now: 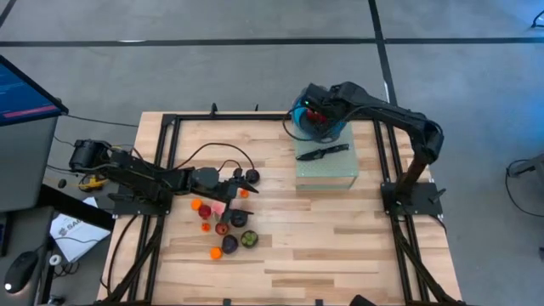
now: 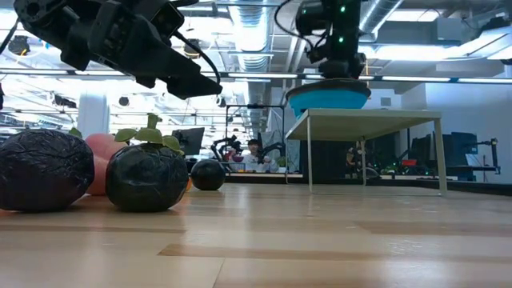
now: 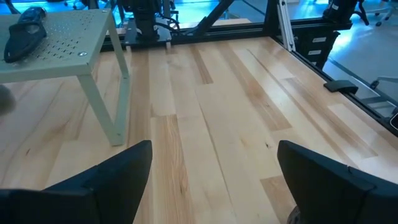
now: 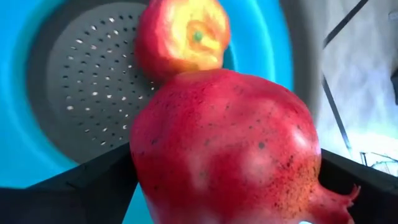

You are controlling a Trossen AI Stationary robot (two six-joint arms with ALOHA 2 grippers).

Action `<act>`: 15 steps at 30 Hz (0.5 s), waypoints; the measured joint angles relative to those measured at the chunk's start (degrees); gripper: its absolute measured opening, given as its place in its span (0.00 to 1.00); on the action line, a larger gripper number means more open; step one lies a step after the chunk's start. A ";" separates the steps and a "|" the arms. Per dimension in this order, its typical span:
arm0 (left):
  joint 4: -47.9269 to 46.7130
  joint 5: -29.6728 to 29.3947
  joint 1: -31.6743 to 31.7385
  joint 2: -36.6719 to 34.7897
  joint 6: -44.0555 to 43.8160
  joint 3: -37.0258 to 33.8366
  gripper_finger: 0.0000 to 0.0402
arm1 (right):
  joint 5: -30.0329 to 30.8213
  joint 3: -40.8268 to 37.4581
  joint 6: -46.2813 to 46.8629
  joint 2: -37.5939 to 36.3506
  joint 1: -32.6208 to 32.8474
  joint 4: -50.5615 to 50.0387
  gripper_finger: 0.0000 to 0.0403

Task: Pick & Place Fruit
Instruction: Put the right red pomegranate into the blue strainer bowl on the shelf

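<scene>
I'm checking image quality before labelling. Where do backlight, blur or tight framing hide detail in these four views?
Low view: bright ceiling lights leave the left tool a dark silhouette, and the near dark purple round fruit is soft. Right wrist view: the large red speckled pomegranate fills the frame, hiding most of the blue bowl. High view: evenly lit, fruit tiny.

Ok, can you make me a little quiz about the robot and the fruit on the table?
1. True or false: the right gripper is shut on a red pomegranate above the blue bowl.
2. What already lies in the blue bowl? A) a banana B) a red-yellow apple C) a lemon
3. Fill in: the black knife lies on the pale green ______.

Key: 1 true. 2 B. 3 stand. The left gripper is open, near the fruit pile.
</scene>
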 joint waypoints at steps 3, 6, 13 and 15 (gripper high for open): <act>0.06 0.00 0.00 0.00 0.00 0.00 0.85 | 0.05 0.00 0.05 2.06 -0.17 -0.37 0.98; 0.08 0.00 0.00 0.00 0.00 0.02 0.85 | 0.15 0.00 0.05 3.23 -0.48 -0.46 0.97; 0.10 0.00 0.00 0.00 0.00 0.02 0.85 | 0.98 0.00 0.11 3.60 -0.63 -0.12 0.98; 0.13 0.01 0.00 0.00 0.00 0.02 0.85 | 0.97 0.00 0.17 3.41 -0.91 -0.13 0.99</act>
